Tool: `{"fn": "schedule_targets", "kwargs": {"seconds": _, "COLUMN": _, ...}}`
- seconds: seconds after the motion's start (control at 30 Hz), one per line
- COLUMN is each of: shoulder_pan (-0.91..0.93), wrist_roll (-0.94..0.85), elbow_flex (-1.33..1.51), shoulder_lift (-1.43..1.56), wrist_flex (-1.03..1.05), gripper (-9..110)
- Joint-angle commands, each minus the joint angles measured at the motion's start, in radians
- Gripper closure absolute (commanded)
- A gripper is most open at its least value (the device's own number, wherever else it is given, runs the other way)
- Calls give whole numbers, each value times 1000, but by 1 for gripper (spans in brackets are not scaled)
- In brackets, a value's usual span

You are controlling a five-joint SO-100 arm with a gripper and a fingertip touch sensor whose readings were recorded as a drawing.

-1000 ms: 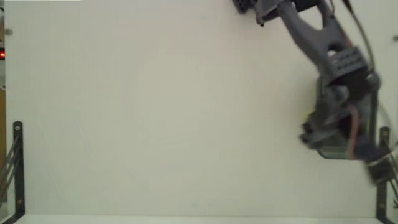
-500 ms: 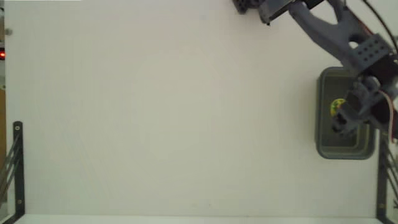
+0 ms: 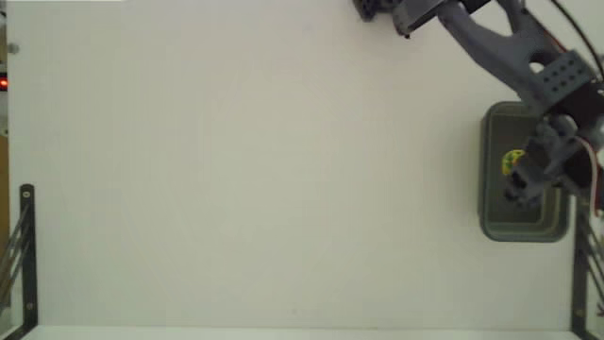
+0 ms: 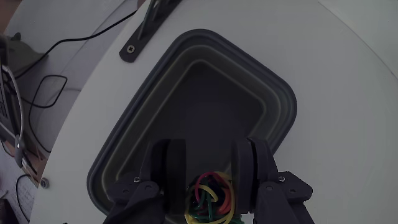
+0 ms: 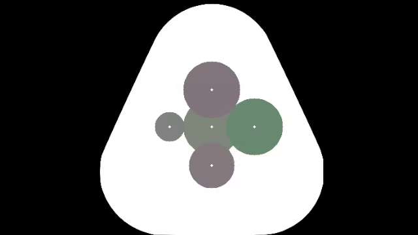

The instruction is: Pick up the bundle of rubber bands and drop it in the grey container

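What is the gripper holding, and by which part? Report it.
The gripper holds the bundle of rubber bands, pinched across its middle between both fingers, above the grey container.

A white tabletop (image 3: pixel 264 179) is carrying the grey container (image 3: pixel 493 179), which is sitting flat at the right edge in the fixed view. Black metal brackets (image 3: pixel 25 255) are standing at the near left and right corners.
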Motion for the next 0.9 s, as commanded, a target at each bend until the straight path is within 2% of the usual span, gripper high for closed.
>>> {"fn": "schedule_targets", "kwargs": {"seconds": 0.0, "shoulder_pan": -15, "wrist_roll": 3, "elbow_flex": -23, "shoulder_lift": 20, "wrist_flex": -14, "gripper": 59}}
{"fn": "schedule_targets", "kwargs": {"seconds": 0.07, "shoulder_pan": -15, "wrist_roll": 3, "elbow_flex": -23, "shoulder_lift": 20, "wrist_flex": -14, "gripper": 59}}
{"fn": "schedule_targets", "kwargs": {"seconds": 0.1, "shoulder_pan": -15, "wrist_roll": 3, "elbow_flex": -23, "shoulder_lift": 20, "wrist_flex": -14, "gripper": -9}}
{"fn": "schedule_targets", "kwargs": {"seconds": 0.87, "shoulder_pan": -15, "wrist_roll": 3, "elbow_flex": -23, "shoulder_lift": 20, "wrist_flex": -14, "gripper": -9}}
